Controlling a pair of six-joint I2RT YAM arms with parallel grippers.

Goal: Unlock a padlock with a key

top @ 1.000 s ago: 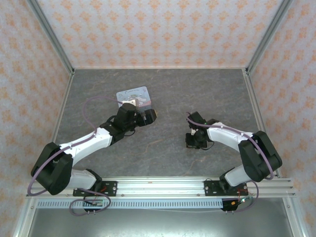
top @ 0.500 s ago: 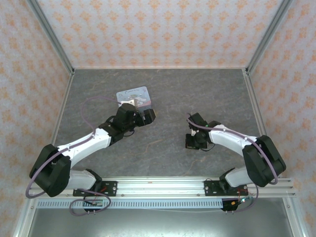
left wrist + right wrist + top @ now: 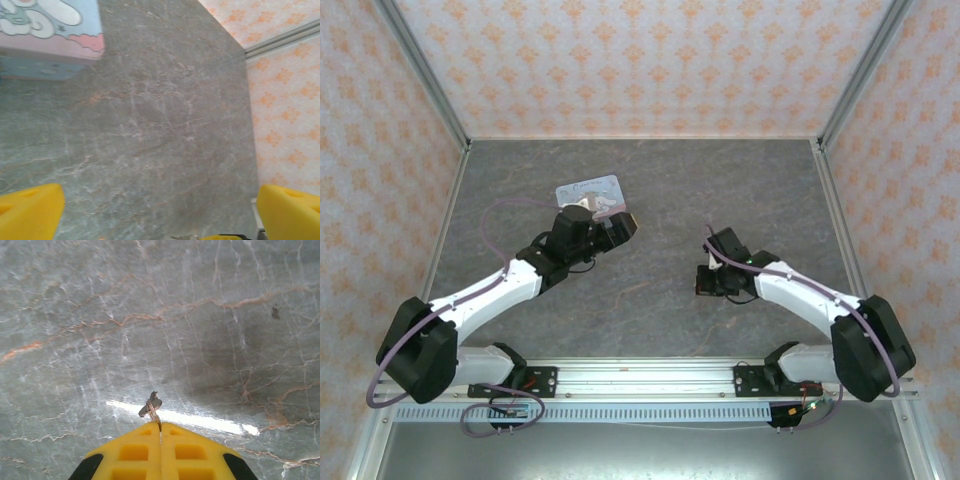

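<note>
**While the Key Rides in the Right End Effector: the Alignment That Matters**

Although the key [image 3: 150, 405] is tiny, we read it plainly in the right wrist view. It juts from the seam of the right end effector [image 3: 160, 429], whose jaws are clenched on the thin ring that carries it. Its long axis slants up and to the left of the finger line rather than running straight ahead, over bare table [image 3: 100, 315]. Because it is held by the ring alone, we judge it free to swing, so its tip may not follow the wrist faithfully.

In the top view the right arm sits right of centre. It is well apart from the left end effector [image 3: 628, 228], which hovers just beside the near corner of the tin [image 3: 588, 190]. In the left wrist view its fingers [image 3: 30, 210] are spread wide, released and grasping nothing.

We cannot settle where the padlock is. A dark speck [image 3: 275, 312] ahead and to the right of the key is too small to name. We judge the left arm the one free to steady the padlock, while the right must bring the key's axis into line with the keyhole.
</note>
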